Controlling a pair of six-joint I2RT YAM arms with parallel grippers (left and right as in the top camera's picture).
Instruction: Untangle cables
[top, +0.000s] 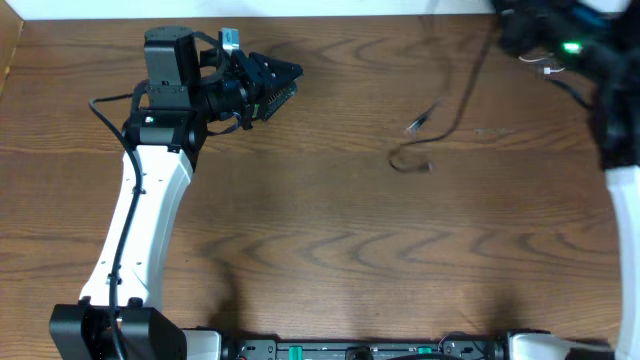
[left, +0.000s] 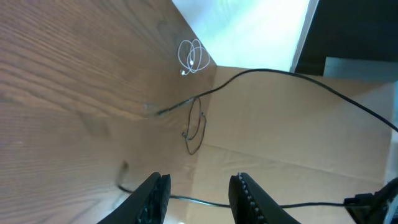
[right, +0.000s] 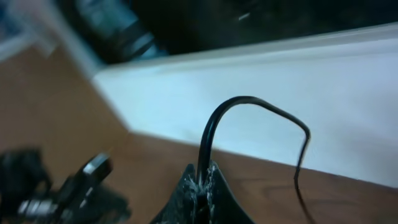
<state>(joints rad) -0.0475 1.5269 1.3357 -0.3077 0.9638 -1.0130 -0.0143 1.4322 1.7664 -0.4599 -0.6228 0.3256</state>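
The black cable (top: 455, 100) hangs over the wooden table, running from the top right down to a plug end (top: 413, 126) and a small loop (top: 405, 165). My right gripper (right: 203, 185) is shut on the black cable (right: 239, 99), which arcs up out of the jaws and drops off to the right. In the left wrist view the black cable (left: 261, 71) crosses the scene, and the white cable (left: 193, 56) sits in a small coil far ahead. My left gripper (left: 198, 200) is open and holds nothing, well left of both cables (top: 283, 85).
A thin dark wire (left: 286, 205) runs across beyond the left fingertips, touching neither. The right arm (top: 575, 45) fills the top right corner. A pale wall (right: 298, 93) borders the table's far edge. Bare wood (top: 330, 250) spans the middle.
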